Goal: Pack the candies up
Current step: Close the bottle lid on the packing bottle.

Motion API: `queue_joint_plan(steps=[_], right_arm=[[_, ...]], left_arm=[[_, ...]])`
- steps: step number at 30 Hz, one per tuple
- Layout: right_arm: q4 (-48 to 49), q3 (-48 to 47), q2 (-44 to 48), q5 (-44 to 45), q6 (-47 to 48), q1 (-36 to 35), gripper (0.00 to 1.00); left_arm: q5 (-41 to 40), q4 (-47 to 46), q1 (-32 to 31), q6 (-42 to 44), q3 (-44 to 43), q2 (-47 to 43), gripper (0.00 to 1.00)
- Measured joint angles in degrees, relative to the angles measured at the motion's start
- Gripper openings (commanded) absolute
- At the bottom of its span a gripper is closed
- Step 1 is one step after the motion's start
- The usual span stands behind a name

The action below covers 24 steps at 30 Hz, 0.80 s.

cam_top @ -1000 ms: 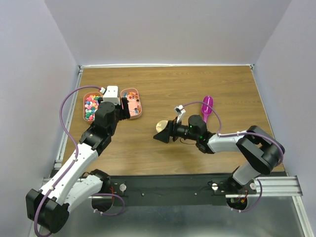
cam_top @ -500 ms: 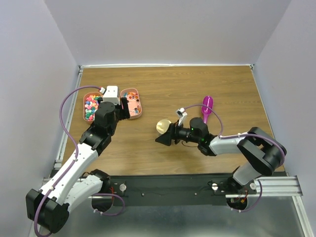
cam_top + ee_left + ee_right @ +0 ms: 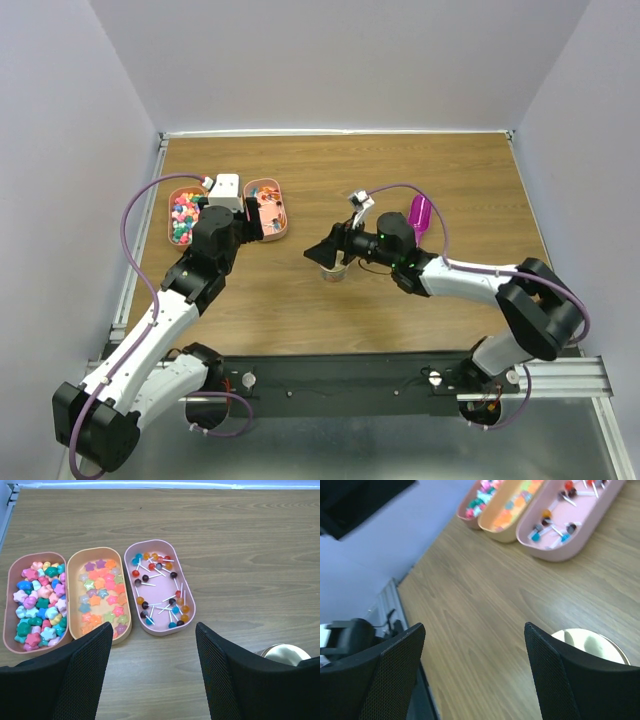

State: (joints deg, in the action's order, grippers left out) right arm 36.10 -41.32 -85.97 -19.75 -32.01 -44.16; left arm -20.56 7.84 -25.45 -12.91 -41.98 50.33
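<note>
R gripper (image 3: 472, 645) has swung up-left, now by round tin (image 3: 592, 642); jaws apart, empty; L gripper (image 3: 152, 650) also apart, above trays (image 3: 194, 605); candies (image 3: 100, 600) all sit in trays; packing prob. not started

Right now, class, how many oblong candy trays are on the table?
3, side by side at the far left: left tray with chunky sweets, middle tray with flat stars, right tray with lollipops. None appears hidden.

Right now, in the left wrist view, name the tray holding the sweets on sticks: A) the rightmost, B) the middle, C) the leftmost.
A: the lollipops with white sticks lie only in the rightmost tray, nearest the right finger.
</note>
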Motion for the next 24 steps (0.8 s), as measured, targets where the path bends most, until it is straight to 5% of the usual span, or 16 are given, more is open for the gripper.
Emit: queue_joint_plan(steps=[24], right_arm=[[16.9,7.9,-10.6,0.8,0.5,2.6,0.86]], left_arm=[[4.7,-1.3,0.0,-1.9,0.2,0.9,0.75]])
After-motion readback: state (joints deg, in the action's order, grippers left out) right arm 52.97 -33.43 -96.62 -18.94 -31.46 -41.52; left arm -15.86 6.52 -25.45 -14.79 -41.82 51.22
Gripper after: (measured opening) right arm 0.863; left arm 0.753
